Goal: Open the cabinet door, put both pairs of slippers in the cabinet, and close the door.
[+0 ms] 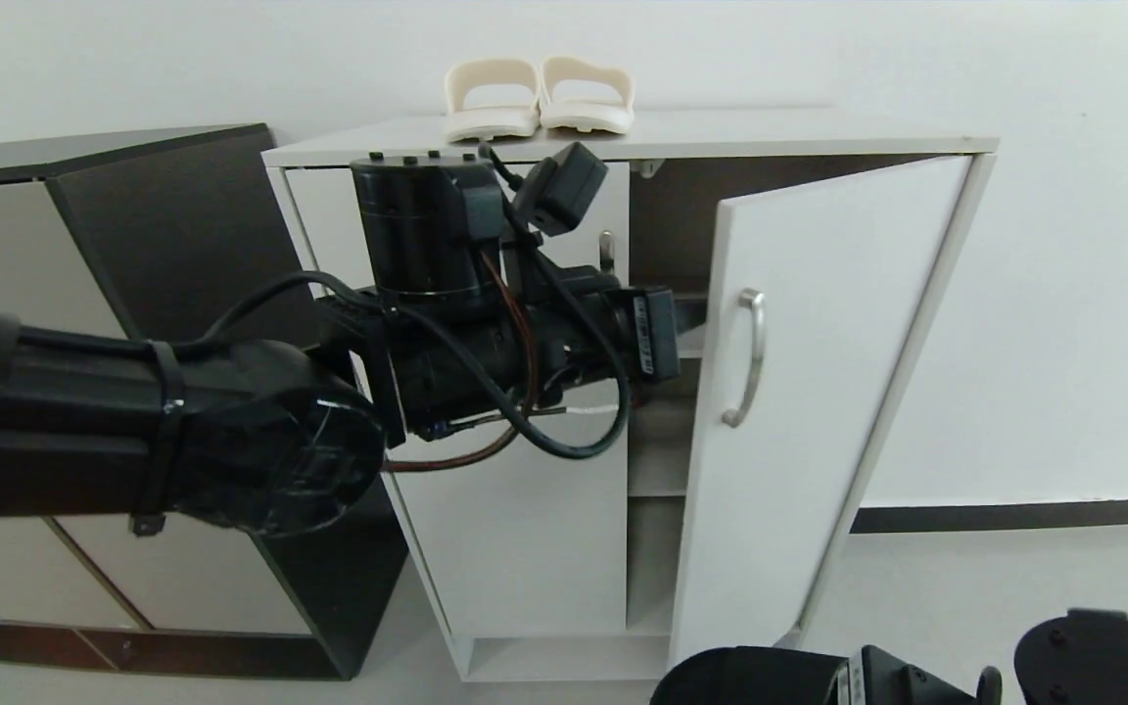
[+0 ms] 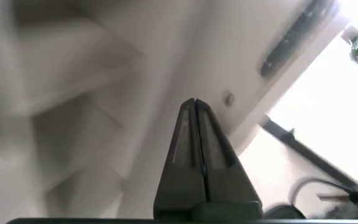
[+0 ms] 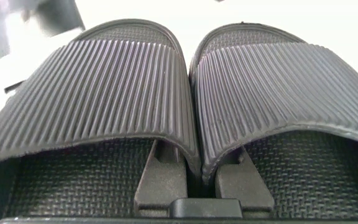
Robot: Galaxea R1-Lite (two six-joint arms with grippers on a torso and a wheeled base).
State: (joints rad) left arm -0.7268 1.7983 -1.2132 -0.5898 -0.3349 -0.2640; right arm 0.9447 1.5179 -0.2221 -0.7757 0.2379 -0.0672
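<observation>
The left jaws are pressed together, their fingers [image 2: 185, 149] meeting along one seam with nothing between them. Behind them the left wrist view gives us pale, blurred panels that we cannot sort out. The head view supplies the pose: the left arm [image 1: 182, 421] lies roughly level, stretched from the near left across the front of the cabinet [image 1: 819, 132]. Its wrist end is at the gap between the shut left door [image 1: 515, 529] and the open right door [image 1: 819, 441].

The right jaws are clamped on the dark slippers [image 3: 129, 81]. In the right wrist view we see one finger [image 3: 160, 183] inside each slipper, pinching the two touching inner walls. The ribbed straps arch side by side above the fingers.

In the head view the right door is hinged on the right and stands swung out toward us, its handle [image 1: 748, 357] upright on its face. Shelves [image 1: 657, 494] show in the opening. The cream slippers [image 1: 540, 98] sit side by side, touching, on the cabinet top toward its left half, by the wall. A dark cabinet [image 1: 163, 225] stands just left of the white one.
</observation>
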